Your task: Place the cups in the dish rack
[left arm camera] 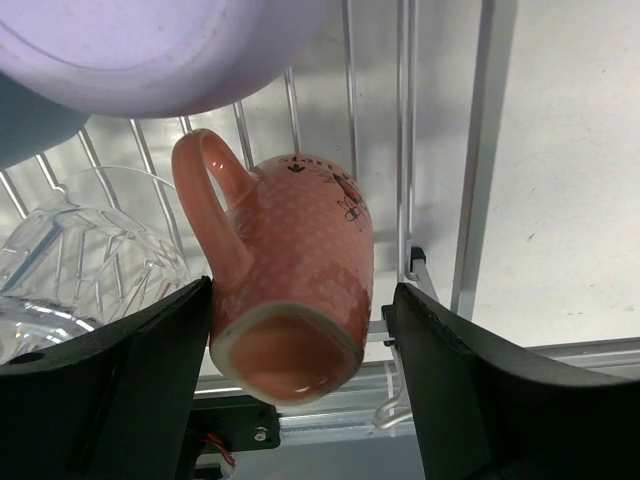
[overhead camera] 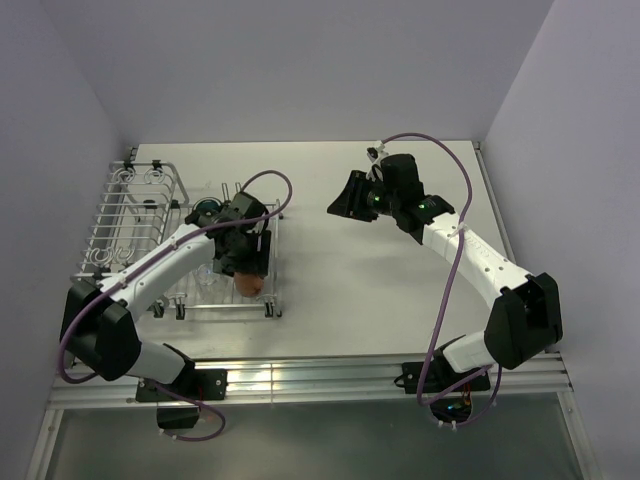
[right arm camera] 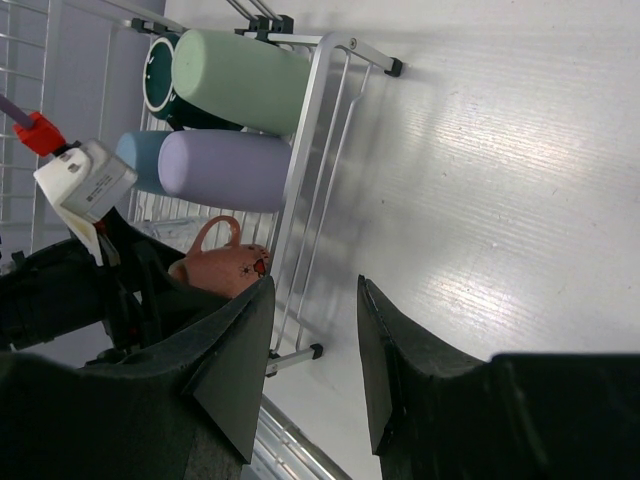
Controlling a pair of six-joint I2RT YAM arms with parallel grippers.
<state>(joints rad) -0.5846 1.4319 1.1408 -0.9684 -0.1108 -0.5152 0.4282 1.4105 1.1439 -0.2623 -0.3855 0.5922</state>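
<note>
The salmon-orange cup [left arm camera: 295,290] lies on its side on the bars of the silver dish rack [left arm camera: 405,150], handle up. My left gripper [left arm camera: 300,300] is open around it: the left finger touches the cup and the right finger stands apart. From above, the left gripper [overhead camera: 248,262] is over the rack's front right with the cup [overhead camera: 250,285] below it. The clear cup [left arm camera: 80,260] and lavender cup [left arm camera: 150,50] lie beside it. The pale green cup [right arm camera: 240,80], dark green mug [right arm camera: 160,75], blue cup [right arm camera: 135,160] and lavender cup [right arm camera: 225,170] lie in the rack [right arm camera: 310,130]. My right gripper [right arm camera: 315,290] is open and empty.
The rack's raised wire side basket [overhead camera: 120,225] stands at the far left by the wall. The right gripper [overhead camera: 340,205] hovers above the bare white table [overhead camera: 380,290] to the right of the rack. Walls close the left, back and right sides.
</note>
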